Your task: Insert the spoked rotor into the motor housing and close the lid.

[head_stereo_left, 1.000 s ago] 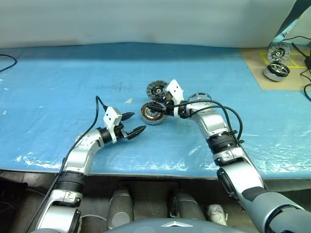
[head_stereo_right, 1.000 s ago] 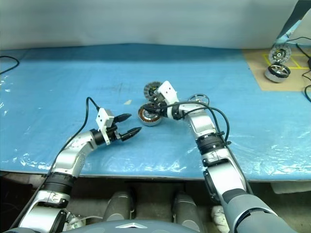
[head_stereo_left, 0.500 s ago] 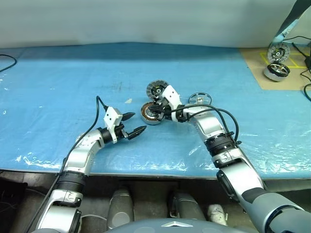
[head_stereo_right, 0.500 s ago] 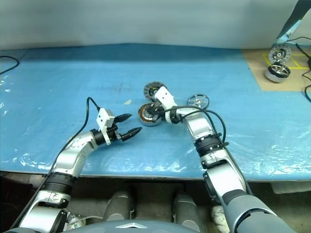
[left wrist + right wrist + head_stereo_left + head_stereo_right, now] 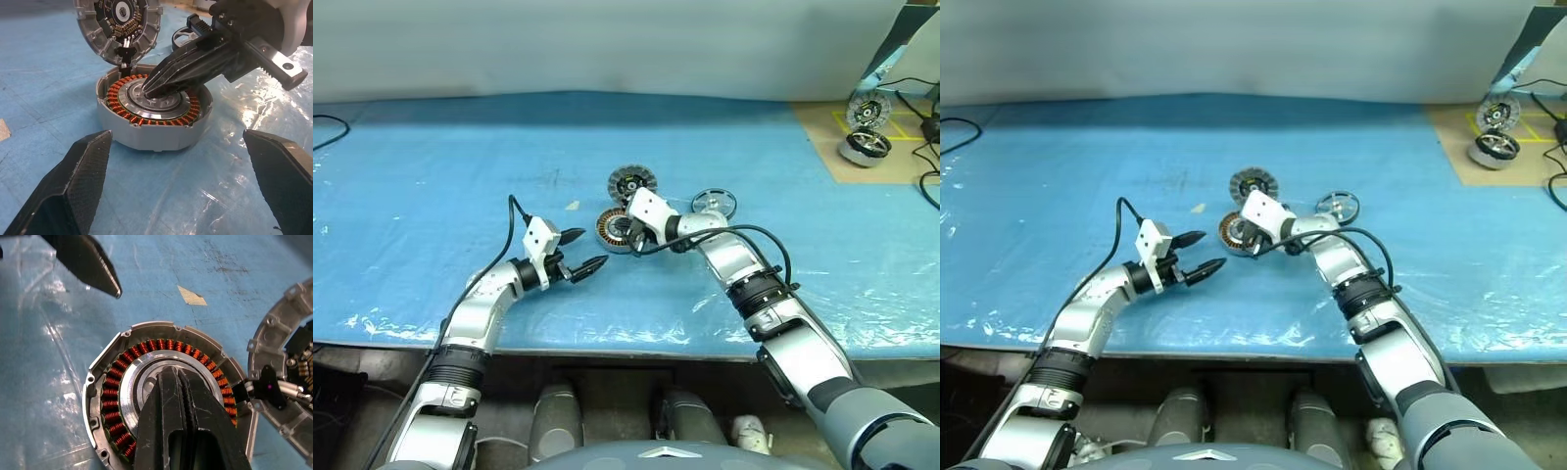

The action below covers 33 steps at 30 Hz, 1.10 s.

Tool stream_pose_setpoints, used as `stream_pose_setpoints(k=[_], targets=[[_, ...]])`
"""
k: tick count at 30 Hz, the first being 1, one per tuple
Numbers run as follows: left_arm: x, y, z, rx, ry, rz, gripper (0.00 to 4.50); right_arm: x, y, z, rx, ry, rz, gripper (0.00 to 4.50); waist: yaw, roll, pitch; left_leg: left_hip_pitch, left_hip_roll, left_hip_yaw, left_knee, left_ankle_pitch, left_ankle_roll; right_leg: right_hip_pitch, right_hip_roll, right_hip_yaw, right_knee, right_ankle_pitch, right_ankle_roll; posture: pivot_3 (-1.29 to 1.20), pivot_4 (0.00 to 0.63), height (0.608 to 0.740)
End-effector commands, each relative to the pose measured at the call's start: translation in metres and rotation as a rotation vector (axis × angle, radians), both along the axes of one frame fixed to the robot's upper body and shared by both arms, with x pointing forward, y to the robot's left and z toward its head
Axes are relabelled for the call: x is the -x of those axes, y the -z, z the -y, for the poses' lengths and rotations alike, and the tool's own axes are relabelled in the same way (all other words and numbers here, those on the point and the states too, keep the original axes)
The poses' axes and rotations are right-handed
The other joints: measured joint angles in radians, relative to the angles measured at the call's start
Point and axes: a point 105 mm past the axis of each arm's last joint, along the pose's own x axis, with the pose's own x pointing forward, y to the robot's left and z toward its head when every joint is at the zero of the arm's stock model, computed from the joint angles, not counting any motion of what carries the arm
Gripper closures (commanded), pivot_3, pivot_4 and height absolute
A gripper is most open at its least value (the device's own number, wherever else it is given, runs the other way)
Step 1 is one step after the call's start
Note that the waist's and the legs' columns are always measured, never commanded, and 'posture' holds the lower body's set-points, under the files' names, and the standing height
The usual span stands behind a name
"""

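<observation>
The motor housing [image 5: 154, 115] sits on the blue-covered worktop [image 5: 431, 176], a low grey puck with a ring of copper-coloured windings around a silver centre, its top uncovered. Compared with a second ago, the right hand [image 5: 152, 91] has come down and rolled over, and its two black fingers, then partly apart above the housing, are now pressed together with their tips resting on the silver centre, gripping nothing. The lid [image 5: 631, 182] lies just behind the housing, touching or nearly touching its rim; in the left wrist view it leans up against the housing's far edge, showing a ribbed grey rim and an inner face with a dark centre and yellowish marks. The spoked rotor [image 5: 714, 203], a thin dark ring with silvery spokes and a small hub, lies flat on the worktop to the right of the lid, now uncovered where the right arm had hidden most of it. The left hand [image 5: 579, 250] has not moved: it hovers near the housing's left side, fingers spread wide and pointing toward it, empty.
</observation>
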Motion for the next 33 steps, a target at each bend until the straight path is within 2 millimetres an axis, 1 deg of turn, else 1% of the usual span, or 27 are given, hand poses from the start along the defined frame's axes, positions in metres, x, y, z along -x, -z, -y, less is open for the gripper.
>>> stream_pose_setpoints(k=[1,3,4,7,9,12,14,15,16,17,18,20,22,24,27,29,33], targets=[[-0.004,-0.015,0.002,0.004,0.009,0.057,0.00,0.019,0.073,0.021,0.159,0.066,-0.214,4.45,0.000,0.000,0.000,0.003,0.000,0.000,0.000,0.000,0.000,0.003,0.000,0.001,-0.001,0.000,0.000,0.00,0.150,0.740],[-0.004,-0.016,0.002,0.004,0.010,0.059,0.00,0.017,0.070,0.019,0.093,0.109,-0.270,4.45,0.000,-0.001,-0.001,0.008,0.000,0.001,-0.001,-0.002,0.004,0.006,-0.001,0.003,-0.001,-0.001,0.001,0.00,0.150,0.740],[-0.004,-0.017,0.003,0.004,0.011,0.061,0.00,0.016,0.071,0.023,0.098,0.122,-0.278,4.45,0.000,-0.002,-0.001,0.011,-0.001,0.000,-0.003,-0.002,0.004,0.006,-0.002,0.006,-0.001,-0.002,0.003,0.00,0.150,0.740],[-0.003,-0.018,0.004,0.006,0.012,0.062,0.00,0.016,0.067,0.033,0.119,0.115,-0.276,4.45,0.000,-0.003,-0.003,0.012,-0.001,0.000,-0.005,-0.002,0.004,0.005,-0.002,0.009,-0.002,-0.001,0.002,0.00,0.150,0.740],[-0.003,-0.017,0.004,0.007,0.013,0.060,0.00,0.014,0.061,0.035,0.092,0.124,-0.278,4.45,0.000,-0.003,-0.003,0.012,-0.002,0.001,-0.007,-0.002,0.004,0.005,-0.002,0.008,-0.003,-0.001,0.001,0.00,0.150,0.740],[-0.002,-0.017,0.005,0.012,0.013,0.058,0.00,0.011,0.033,0.023,-0.120,0.131,-0.349,4.45,0.003,-0.003,-0.003,0.010,-0.002,0.005,-0.010,-0.002,0.004,0.003,-0.002,0.008,-0.004,-0.001,0.001,0.00,0.150,0.740],[-0.003,-0.018,0.005,0.023,0.012,0.055,0.00,0.013,0.000,0.009,-0.321,0.084,-0.389,4.45,0.003,-0.003,-0.003,0.008,-0.002,0.007,-0.012,-0.002,0.004,0.001,-0.002,0.008,-0.007,-0.001,0.001,0.00,0.150,0.740],[-0.003,-0.018,0.005,0.026,0.012,0.054,0.00,0.015,-0.014,0.004,-0.387,0.058,-0.396,4.45,0.002,-0.003,-0.003,0.006,-0.002,0.007,-0.013,-0.002,0.004,-0.001,-0.002,0.008,-0.008,-0.001,0.001,0.00,0.150,0.740],[-0.003,-0.019,0.006,0.029,0.012,0.053,0.00,0.017,-0.024,0.001,-0.431,0.038,-0.404,4.45,0.002,-0.003,-0.003,0.000,-0.002,0.008,-0.013,-0.001,0.003,-0.008,-0.001,0.008,-0.008,0.000,0.001,0.00,0.150,0.740],[-0.003,-0.019,0.006,0.028,0.013,0.052,0.00,0.018,-0.030,-0.002,-0.457,0.022,-0.409,4.45,0.002,-0.004,-0.002,-0.008,-0.002,0.008,-0.013,0.001,0.002,-0.014,-0.001,0.008,-0.007,0.001,0.002,0.00,0.150,0.740],[-0.003,-0.019,0.006,0.027,0.015,0.052,0.00,0.019,-0.035,-0.004,-0.477,0.013,-0.415,4.45,0.001,-0.005,-0.002,-0.013,-0.002,0.008,-0.011,0.002,0.004,-0.020,0.000,0.008,-0.004,0.003,0.005,0.00,0.150,0.740],[-0.003,-0.019,0.007,0.027,0.017,0.051,0.00,0.018,-0.044,-0.006,-0.513,0.013,-0.419,4.45,0.001,-0.005,-0.002,-0.024,0.000,0.009,-0.007,0.003,0.004,-0.031,0.002,0.007,0.001,0.003,0.006,0.00,0.150,0.740],[-0.003,-0.019,0.007,0.028,0.017,0.050,0.00,0.015,-0.046,-0.005,-0.526,0.034,-0.417,4.45,0.001,-0.005,-0.002,-0.028,0.000,0.008,-0.005,0.003,0.003,-0.033,0.004,0.003,0.002,0.003,0.005,0.00,0.150,0.740],[-0.003,-0.018,0.007,0.028,0.016,0.048,0.00,0.010,-0.044,-0.004,-0.510,0.067,-0.401,4.45,0.001,-0.004,-0.002,-0.028,0.000,0.008,-0.006,0.002,0.003,-0.033,0.004,0.002,0.002,0.003,0.005,0.00,0.150,0.740],[-0.002,-0.017,0.006,0.028,0.015,0.045,0.00,-0.004,-0.044,0.001,-0.504,0.154,-0.345,4.45,0.000,-0.004,-0.002,-0.027,0.001,0.007,-0.006,0.000,-0.001,-0.032,0.002,0.002,0.002,0.003,0.005,0.00,0.150,0.740],[-0.001,-0.016,0.006,0.027,0.014,0.043,0.00,-0.006,-0.045,0.002,-0.514,0.157,-0.363,4.45,0.001,-0.005,-0.002,-0.025,0.000,0.007,-0.006,0.000,-0.001,-0.031,0.001,0.003,0.002,0.003,0.005,0.00,0.150,0.740],[-0.001,-0.015,0.006,0.026,0.014,0.042,0.00,-0.001,-0.021,0.000,-0.380,0.143,-0.340,4.45,0.001,-0.005,-0.002,-0.025,0.000,0.008,-0.005,0.000,-0.001,-0.030,0.000,0.004,0.002,0.003,0.005,0.00,0.150,0.740]])
